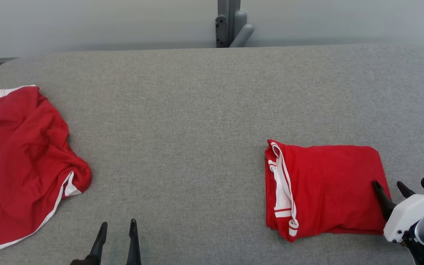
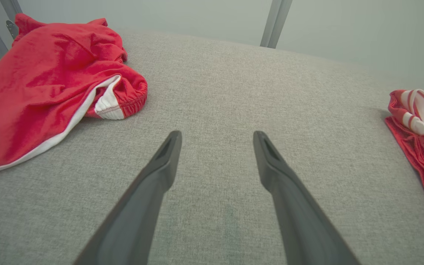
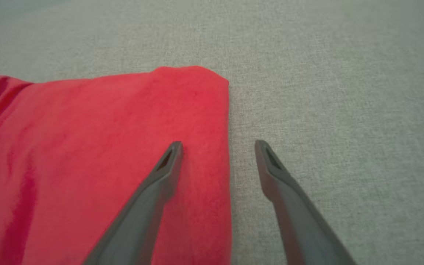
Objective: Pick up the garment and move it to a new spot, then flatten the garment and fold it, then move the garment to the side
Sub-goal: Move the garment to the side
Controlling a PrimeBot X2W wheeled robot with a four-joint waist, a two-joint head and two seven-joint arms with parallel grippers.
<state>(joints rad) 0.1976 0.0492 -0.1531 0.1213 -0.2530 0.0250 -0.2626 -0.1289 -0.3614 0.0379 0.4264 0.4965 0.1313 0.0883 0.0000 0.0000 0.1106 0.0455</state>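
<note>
Red cloth with white trim makes up the folded garment (image 1: 329, 187), which lies as a flat, roughly rectangular packet on the right part of the grey fabric-covered desk (image 1: 197, 129). Its white-banded, red-striped edges are stacked along its left side, towards the middle of the desk.

The right gripper (image 1: 387, 183) is at the packet's right edge, with its jaws spread wide and holding nothing. In the right wrist view the gripper (image 3: 218, 143) straddles that edge. One finger lies over the red cloth (image 3: 105, 147) just inside the edge and the other is over bare desk just beside it. Whether the fingertips press on the cloth or sit just above it cannot be told.

The left gripper (image 1: 119, 222) is at the near edge of the desk, left of centre, also spread wide and empty. In the left wrist view, grey desk surface shows between the two fingers of this gripper (image 2: 215, 132). The folded garment (image 2: 414, 154) is well apart from it, at that view's right edge.

A second, crumpled garment (image 1: 24, 154) in the same red with white edging sprawls over the desk's left end. It is nearer the left gripper but not touching it (image 2: 42, 84). A grey post (image 1: 230, 22) stands behind the far edge of the desk.
</note>
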